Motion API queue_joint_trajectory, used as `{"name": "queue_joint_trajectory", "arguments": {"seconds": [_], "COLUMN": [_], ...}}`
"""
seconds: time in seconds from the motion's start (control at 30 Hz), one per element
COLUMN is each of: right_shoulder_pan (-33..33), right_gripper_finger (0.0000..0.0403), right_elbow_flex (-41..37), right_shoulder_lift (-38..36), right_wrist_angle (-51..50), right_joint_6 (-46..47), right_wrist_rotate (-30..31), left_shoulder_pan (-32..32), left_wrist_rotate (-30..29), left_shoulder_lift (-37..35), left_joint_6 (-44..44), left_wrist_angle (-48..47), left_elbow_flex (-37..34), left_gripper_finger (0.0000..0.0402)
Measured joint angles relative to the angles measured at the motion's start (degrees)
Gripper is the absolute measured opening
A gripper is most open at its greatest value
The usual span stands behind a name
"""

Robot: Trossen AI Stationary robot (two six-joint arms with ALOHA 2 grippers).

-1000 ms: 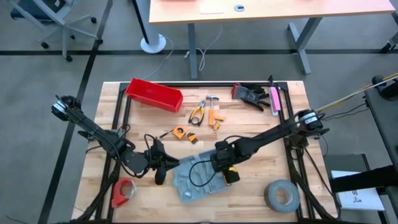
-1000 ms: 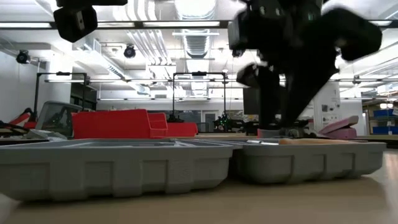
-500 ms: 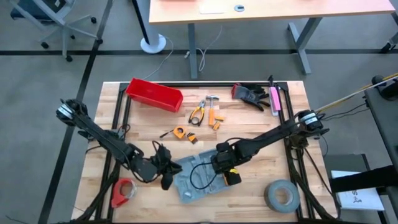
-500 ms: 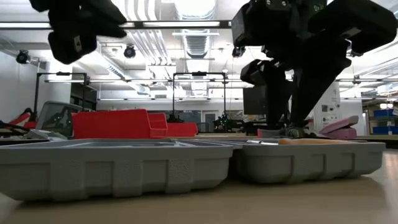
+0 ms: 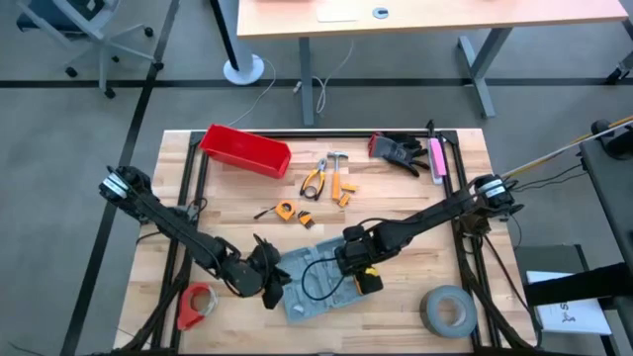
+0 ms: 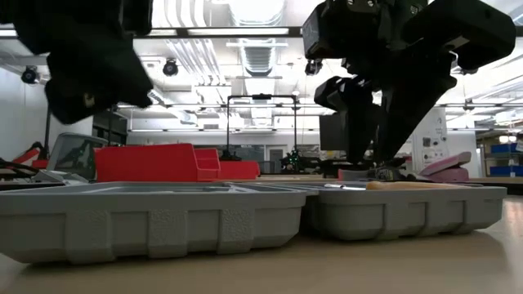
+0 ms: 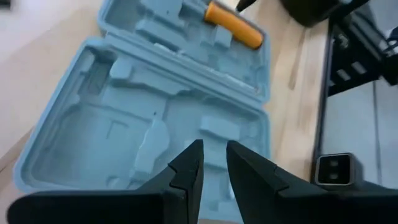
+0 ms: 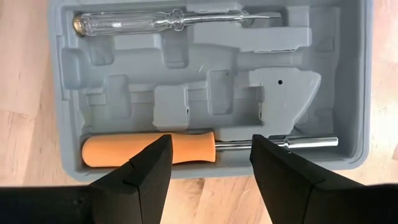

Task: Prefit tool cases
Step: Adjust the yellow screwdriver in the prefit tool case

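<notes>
Overhead, table-level and two close wrist cameras all share the open case (image 5: 321,280).

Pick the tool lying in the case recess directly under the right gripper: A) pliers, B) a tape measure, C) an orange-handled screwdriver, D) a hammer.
C: in the right wrist view the right gripper hangs open above the tool case, and an orange-handled screwdriver lies in the recess just beneath its fingers.

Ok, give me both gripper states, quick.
Left gripper: nearly closed, holding nothing.
Right gripper: open, empty, above the orange-handled screwdriver.
</notes>
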Motion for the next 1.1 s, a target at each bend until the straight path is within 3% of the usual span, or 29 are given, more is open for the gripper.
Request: {"name": "queue_joint_trajectory", "arguments": {"seconds": [0.77, 1.1], "right_shoulder_pan": [0.0, 0.9], "right_gripper_finger": [0.0195, 0.0195], "right_elbow_flex": [0.2, 0.2], "right_shoulder_lift": [0.0, 0.0], "right_wrist_angle": [1.9, 3.2], "right_joint_6": [0.0, 3.6], "right_wrist_rotate": [0.0, 0.0], "left_shoulder_pan": [2.0, 2.1], "left_wrist_rotate": [2.2, -3.1], "left_shoulder_lift": [5.5, 5.5], "left_joint_6": [-5.3, -2.0], "left_wrist_angle": [-11.0, -14.9], "left_elbow_flex": [0.0, 0.0], "left_gripper_finger": [0.0076, 0.0076]}}
